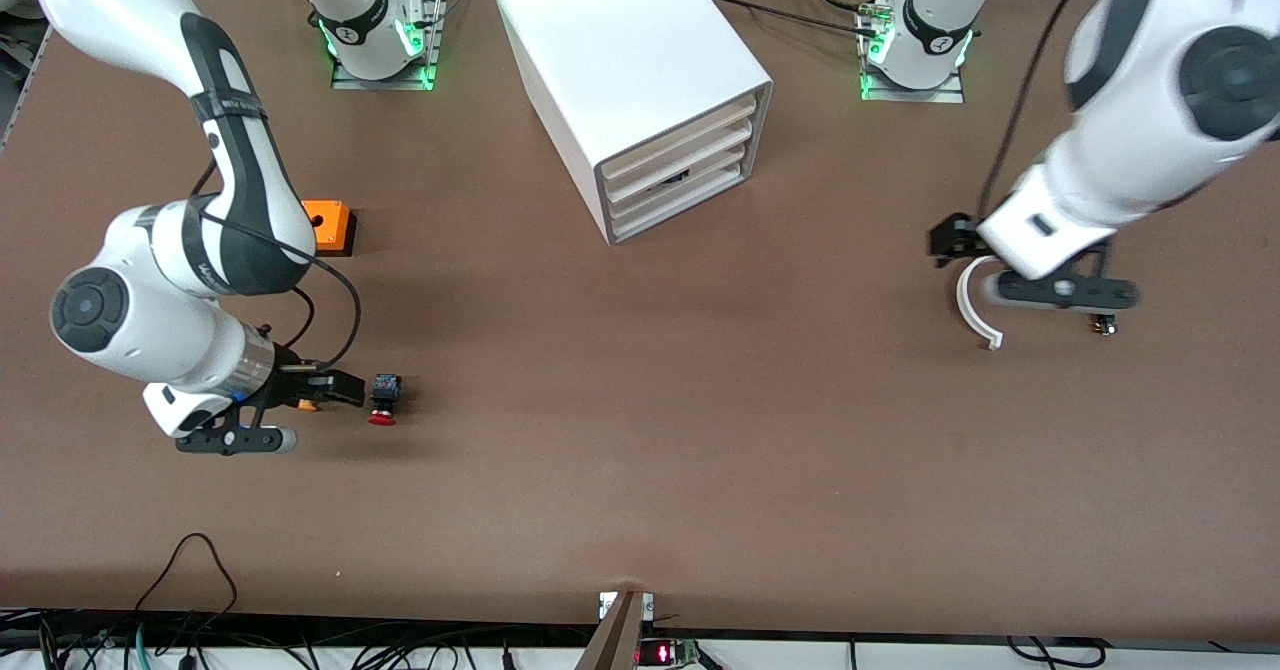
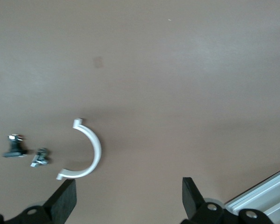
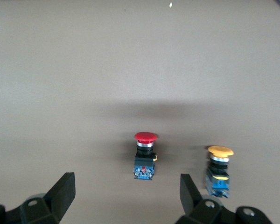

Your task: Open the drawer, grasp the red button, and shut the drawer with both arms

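Hovering with fingers spread near the table edge at the right arm's end, the right gripper [image 3: 126, 196] is over the red-capped button [image 1: 383, 399]. All cabinet [image 1: 640, 80] drawers [image 1: 672, 182] sit closed. The left gripper [image 2: 128, 198], spread, hangs over a white curved handle [image 1: 972, 300].

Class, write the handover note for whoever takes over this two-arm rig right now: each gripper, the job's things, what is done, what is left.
Right gripper: open, empty, over the table by the red button.
Left gripper: open, empty, over the white curved piece toward the left arm's end.
Red button lies on the table beside the yellow-capped button.
Cabinet: all drawers look shut.
Done: nothing visible.
Left: open drawer, grab button, close drawer.
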You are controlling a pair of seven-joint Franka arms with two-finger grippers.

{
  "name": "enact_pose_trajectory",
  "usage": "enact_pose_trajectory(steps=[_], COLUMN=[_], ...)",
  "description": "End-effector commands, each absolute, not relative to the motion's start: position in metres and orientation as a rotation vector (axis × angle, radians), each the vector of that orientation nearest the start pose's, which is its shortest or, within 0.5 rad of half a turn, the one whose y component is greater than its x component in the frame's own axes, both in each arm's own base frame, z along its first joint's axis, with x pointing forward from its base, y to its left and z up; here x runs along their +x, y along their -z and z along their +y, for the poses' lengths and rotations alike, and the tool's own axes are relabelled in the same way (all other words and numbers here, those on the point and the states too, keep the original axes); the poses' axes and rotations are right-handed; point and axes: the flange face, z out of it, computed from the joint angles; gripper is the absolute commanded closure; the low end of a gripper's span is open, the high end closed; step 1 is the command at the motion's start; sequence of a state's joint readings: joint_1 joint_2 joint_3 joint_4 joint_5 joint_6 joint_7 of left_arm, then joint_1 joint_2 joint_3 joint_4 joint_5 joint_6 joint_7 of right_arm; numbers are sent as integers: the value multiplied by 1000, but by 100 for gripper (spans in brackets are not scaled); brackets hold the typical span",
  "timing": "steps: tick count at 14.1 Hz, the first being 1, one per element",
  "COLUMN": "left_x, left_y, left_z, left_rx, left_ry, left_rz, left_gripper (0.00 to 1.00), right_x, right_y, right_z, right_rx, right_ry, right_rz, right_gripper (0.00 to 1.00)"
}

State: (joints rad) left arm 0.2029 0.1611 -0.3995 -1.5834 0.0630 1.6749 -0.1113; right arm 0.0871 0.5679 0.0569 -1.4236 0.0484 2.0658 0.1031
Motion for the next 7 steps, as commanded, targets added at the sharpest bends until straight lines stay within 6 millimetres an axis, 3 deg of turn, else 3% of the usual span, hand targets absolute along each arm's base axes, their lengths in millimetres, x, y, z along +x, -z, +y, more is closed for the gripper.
enact_pose_trajectory(steps=[1,5,7], left_x=[575,562,555], left_y=[-568,-589,-598], left_z=[-39,6,6], left_rx=[-3173,-3160,-3145], left_ry=[-43,17,23], left_rz=[190,188,199], left_gripper=[0,0,0], right_x=[695,676,668], right_y=[-418,-475,-492], right_z=[96,100,95], right_rx=[-3094,-3100,-3097], right_ry=[94,106,101], right_rz=[-68,-67,-50], right_gripper=[1,1,1])
